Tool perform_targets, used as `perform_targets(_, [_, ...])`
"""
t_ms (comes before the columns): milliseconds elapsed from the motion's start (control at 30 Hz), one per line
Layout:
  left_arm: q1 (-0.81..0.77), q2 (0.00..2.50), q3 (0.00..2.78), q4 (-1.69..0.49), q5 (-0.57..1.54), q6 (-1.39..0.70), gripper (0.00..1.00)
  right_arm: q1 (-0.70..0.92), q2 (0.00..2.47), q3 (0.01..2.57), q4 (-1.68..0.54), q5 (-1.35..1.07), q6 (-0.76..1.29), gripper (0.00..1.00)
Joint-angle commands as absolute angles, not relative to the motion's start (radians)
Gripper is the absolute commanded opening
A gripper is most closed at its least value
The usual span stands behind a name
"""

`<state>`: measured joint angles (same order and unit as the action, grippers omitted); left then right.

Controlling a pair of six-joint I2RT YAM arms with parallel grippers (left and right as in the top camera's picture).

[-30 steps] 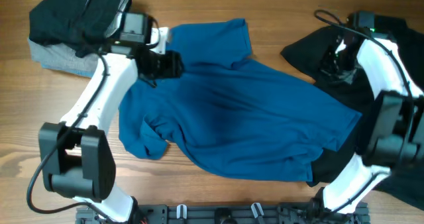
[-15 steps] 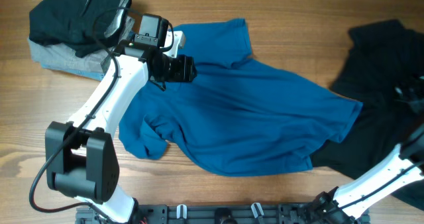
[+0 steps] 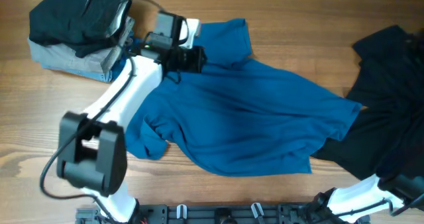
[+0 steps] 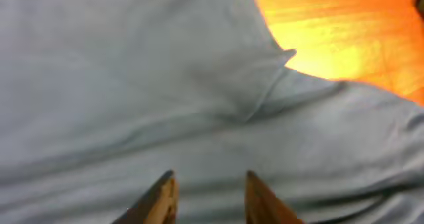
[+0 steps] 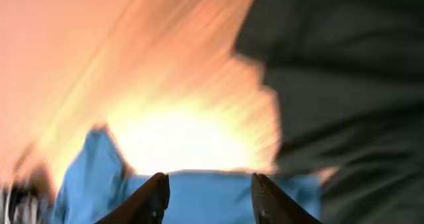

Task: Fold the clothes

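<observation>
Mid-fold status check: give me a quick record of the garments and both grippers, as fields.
blue shirt: unfolded, wrinkled, spread across the middle of the table
black garment: loose heap at the right, meeting the shirt's right edge
folded stack: black piece on a pale grey piece, top left in the overhead view
left gripper: over the shirt's upper left part, jaws apart, nothing seen gripped
right gripper: jaws apart, empty; blurred view of the shirt edge and black garment
</observation>
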<state>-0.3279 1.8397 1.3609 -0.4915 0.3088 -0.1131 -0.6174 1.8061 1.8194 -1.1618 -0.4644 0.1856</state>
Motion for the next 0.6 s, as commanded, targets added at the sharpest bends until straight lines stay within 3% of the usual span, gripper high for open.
perform_targets(0, [-0.390, 1.991, 1.356, -0.321, 0.316, -0.153, 0.14, -0.509, 1.814, 1.804, -1.201, -0.459, 0.168, 0.45])
perform_targets(67, [-0.408, 2.062, 1.356, -0.227, 0.338, -0.203, 0.04, -0.467, 1.814, 1.804, -1.221, -0.355, 0.214, 0.45])
perform_targets(200, [-0.416, 2.192, 1.356, -0.192, 0.390, -0.187, 0.04, -0.458, 1.814, 1.804, -1.273, -0.337, 0.215, 0.48])
perform_targets(367, [-0.292, 2.300, 1.356, -0.167, -0.077, -0.340, 0.04, -0.430, 1.816, 1.679, -1.281, -0.258, 0.156, 0.56])
perform_targets(467, [-0.147, 2.298, 1.369, -0.113, -0.030, -0.406, 0.04, -0.409, 1.816, 1.575, -1.226, -0.258, 0.149, 0.55])
perform_targets(567, [-0.001, 2.293, 1.471, -0.090, 0.331, -0.402, 0.04, -0.373, 1.816, 1.397, -1.062, -0.271, 0.127, 0.56])
